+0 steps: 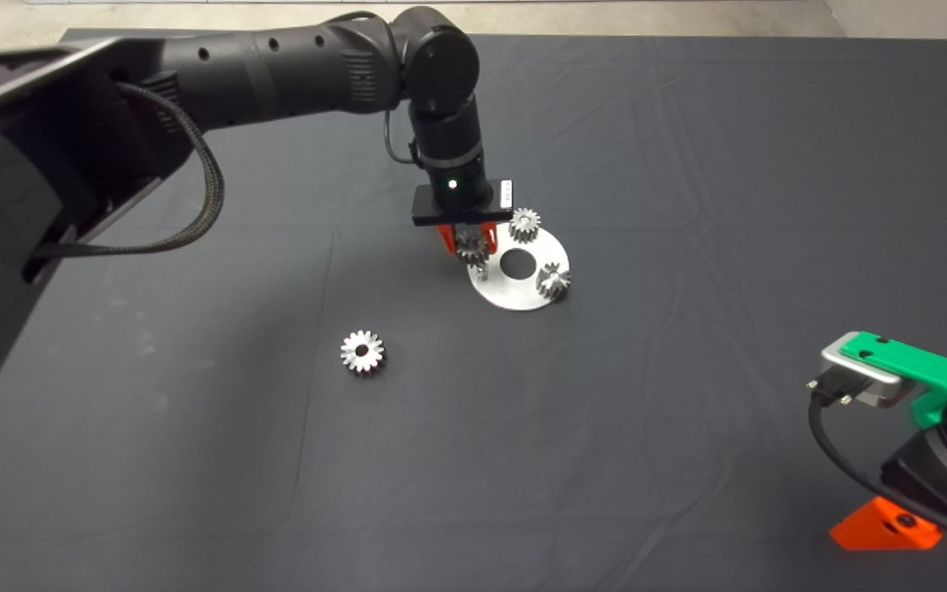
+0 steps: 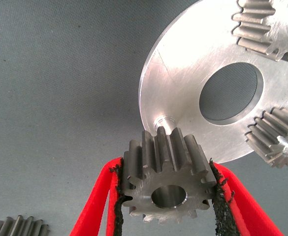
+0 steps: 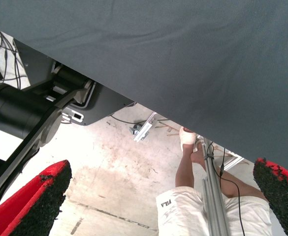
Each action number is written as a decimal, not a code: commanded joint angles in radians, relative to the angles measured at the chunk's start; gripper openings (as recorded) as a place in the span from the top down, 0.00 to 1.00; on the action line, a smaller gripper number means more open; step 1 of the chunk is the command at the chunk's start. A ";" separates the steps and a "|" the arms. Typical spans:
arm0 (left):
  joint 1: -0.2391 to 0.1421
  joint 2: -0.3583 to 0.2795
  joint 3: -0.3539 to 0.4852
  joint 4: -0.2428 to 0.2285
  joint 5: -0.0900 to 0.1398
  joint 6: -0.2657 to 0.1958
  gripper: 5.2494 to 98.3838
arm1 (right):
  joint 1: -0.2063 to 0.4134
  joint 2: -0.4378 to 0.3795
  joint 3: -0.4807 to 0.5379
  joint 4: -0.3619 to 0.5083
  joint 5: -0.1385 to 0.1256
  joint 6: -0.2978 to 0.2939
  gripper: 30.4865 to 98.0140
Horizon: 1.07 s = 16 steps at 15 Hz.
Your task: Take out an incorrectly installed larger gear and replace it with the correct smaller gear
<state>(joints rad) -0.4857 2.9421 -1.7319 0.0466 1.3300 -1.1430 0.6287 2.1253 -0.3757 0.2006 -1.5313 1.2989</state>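
My left gripper [image 1: 468, 243] is shut on the smaller gear [image 1: 470, 247], a small silvery spur gear, and holds it just above the near-left rim of a round silvery plate [image 1: 515, 294]. In the left wrist view the smaller gear [image 2: 166, 179] sits between the red fingers [image 2: 92, 216], right over a bare peg [image 2: 164, 121] on the plate [image 2: 183, 73]. The larger gear [image 1: 362, 352] lies flat on the mat to the plate's front left; its edge shows in the left wrist view [image 2: 18, 227]. My right gripper [image 1: 884, 526] is parked at the lower right, open and empty.
Two more small gears [image 1: 524, 224] [image 1: 553, 280] stand on the plate around its centre hole [image 1: 516, 263]. The right wrist view looks past the mat's edge to the floor, the robot's base and a person's leg [image 3: 190, 162].
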 commanded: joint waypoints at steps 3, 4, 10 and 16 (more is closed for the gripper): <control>-0.017 0.005 -0.022 -0.019 -0.035 -0.018 0.68 | 0.013 0.002 0.005 0.026 -0.090 0.006 0.00; -0.017 0.007 -0.036 -0.019 -0.035 -0.018 0.68 | 0.012 0.000 0.005 0.026 -0.090 0.005 0.00; -0.013 0.009 -0.052 -0.020 -0.031 -0.035 0.68 | 0.013 -0.007 0.005 0.026 -0.092 0.006 0.00; -0.014 0.010 -0.033 -0.021 -0.028 -0.064 0.68 | 0.013 -0.008 0.005 0.026 -0.092 0.006 0.00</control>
<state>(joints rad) -0.4834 2.9451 -1.7851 0.0455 1.2974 -1.1994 0.6287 2.1240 -0.3757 0.2011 -1.5317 1.2989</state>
